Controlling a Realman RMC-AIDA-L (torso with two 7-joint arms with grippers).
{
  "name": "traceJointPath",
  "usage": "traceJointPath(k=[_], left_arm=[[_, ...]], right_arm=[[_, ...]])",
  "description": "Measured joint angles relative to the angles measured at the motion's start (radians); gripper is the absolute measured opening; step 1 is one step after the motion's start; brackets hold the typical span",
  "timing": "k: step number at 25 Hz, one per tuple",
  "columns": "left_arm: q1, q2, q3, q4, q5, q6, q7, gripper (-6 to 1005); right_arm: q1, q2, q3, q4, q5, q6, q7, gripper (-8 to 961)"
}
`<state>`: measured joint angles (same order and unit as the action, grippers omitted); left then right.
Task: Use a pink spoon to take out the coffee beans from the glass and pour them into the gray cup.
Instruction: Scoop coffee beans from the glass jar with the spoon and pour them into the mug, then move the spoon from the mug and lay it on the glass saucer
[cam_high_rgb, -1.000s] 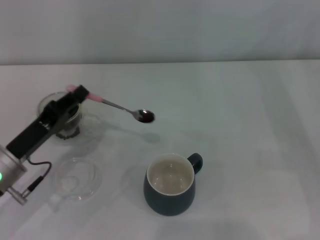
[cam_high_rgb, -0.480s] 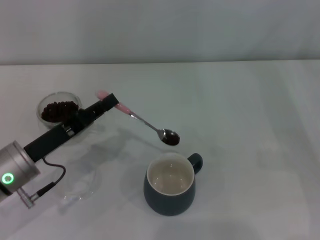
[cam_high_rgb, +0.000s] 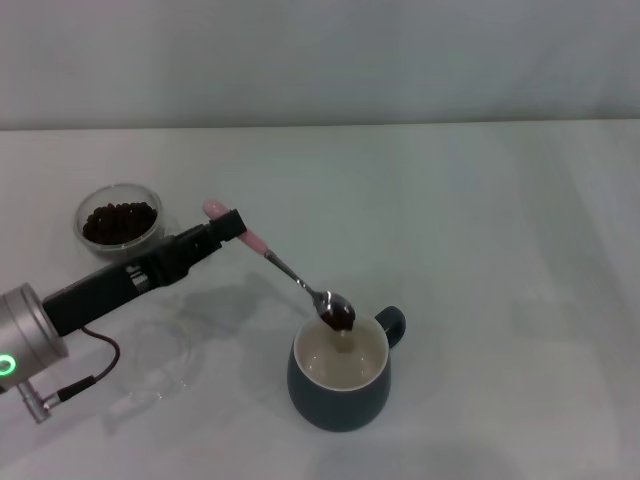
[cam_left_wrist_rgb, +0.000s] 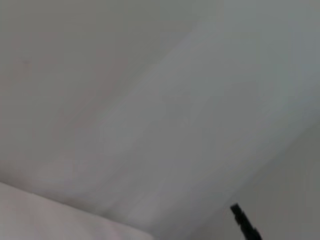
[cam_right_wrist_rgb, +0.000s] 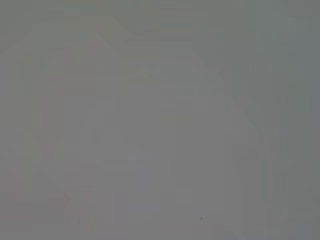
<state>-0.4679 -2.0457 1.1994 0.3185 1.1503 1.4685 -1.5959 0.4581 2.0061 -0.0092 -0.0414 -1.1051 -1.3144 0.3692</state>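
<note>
left gripper (cam_high_rgb: 228, 226): fingers clamped on pink spoon (cam_high_rgb: 290, 272), moved nearer the front edge
coffee beans (cam_high_rgb: 337, 317): now over gray cup (cam_high_rgb: 340, 383)
right gripper: unseen

Soft, even overhead light, faint shadows (right wrist view featureless blur).

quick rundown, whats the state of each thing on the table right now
pink spoon: held by the left gripper at its handle, bowl loaded, over the gray cup's rim
coffee beans: most in the glass, a few in the spoon bowl
glass: upright, beans inside
gray cup: upright, no beans seen inside
clear dish: flat on the table, partly behind the arm
</note>
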Motion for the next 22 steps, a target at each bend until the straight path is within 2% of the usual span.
traceJointPath(k=[9, 17, 22], left_arm=[[-0.053, 0.004, 0.0, 0.018, 0.081, 0.0, 0.171, 129], [-0.056, 0.0, -0.004, 0.066, 0.125, -0.006, 0.265, 130], [-0.045, -0.005, -0.066, 0.058, 0.096, 0.001, 0.247, 130]], right_arm=[[0.005, 0.004, 0.0, 0.003, 0.002, -0.002, 0.005, 870], [-0.002, 0.004, 0.0, 0.002, 0.001, -0.016, 0.041, 871], [-0.003, 0.003, 0.0, 0.001, 0.004, -0.019, 0.042, 871]])
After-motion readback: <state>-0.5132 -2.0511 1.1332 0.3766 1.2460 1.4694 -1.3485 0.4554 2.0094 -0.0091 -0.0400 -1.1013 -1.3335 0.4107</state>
